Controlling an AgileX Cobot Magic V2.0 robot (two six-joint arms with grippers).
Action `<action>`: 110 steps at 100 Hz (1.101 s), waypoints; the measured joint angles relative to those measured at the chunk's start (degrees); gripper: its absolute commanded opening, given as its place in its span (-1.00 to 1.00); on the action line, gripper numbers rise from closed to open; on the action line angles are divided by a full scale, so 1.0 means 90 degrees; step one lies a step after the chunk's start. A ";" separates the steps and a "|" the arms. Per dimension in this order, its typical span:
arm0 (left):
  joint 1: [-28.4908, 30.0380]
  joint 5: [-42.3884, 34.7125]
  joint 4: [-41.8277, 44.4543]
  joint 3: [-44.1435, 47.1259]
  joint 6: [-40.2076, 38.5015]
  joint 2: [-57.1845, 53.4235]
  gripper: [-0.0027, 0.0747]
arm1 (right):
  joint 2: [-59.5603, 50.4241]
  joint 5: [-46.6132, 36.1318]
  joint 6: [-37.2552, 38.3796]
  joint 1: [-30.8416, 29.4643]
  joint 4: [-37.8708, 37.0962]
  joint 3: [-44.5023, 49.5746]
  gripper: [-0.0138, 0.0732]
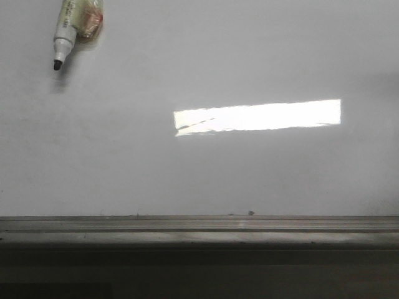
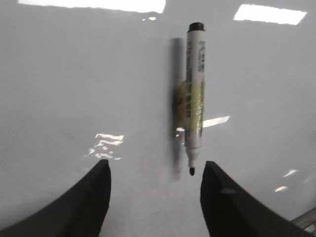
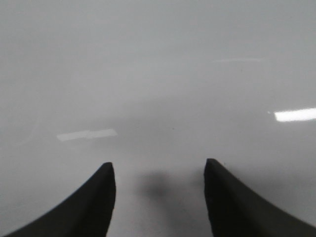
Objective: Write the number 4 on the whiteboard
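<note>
The whiteboard (image 1: pixel 199 168) fills the front view, glossy and bare; no strokes of the number 4 show on it. A white marker (image 1: pixel 70 28) with an uncapped black tip lies on the board at the far left, tape around its barrel. In the left wrist view the marker (image 2: pixel 195 94) lies with its tip pointing toward my left gripper (image 2: pixel 155 170), which is open just short of the tip and holds nothing. My right gripper (image 3: pixel 159 170) is open over bare whiteboard (image 3: pixel 158 74), with only its own shadow between the fingers.
A grey metal ledge (image 1: pixel 199 229) runs along the board's near edge. A bright rectangular glare (image 1: pixel 259 116) sits right of the board's middle.
</note>
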 measured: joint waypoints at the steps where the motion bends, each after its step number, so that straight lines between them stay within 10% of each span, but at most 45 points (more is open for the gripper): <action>1: 0.0000 0.0000 -0.0132 0.0000 0.0053 0.0021 0.10 | 0.0000 0.0000 0.0000 0.0000 0.0008 0.0000 0.27; 34: 0.0000 0.0311 -0.2190 -0.0113 0.2001 0.1435 0.02 | 0.0000 0.0000 -0.0004 0.0000 0.0008 -0.0042 0.27; 110: -0.1418 -0.1007 -0.1931 -0.0917 0.2325 0.2843 0.02 | 0.0000 0.0000 -0.0004 0.0000 0.0008 -0.0051 0.27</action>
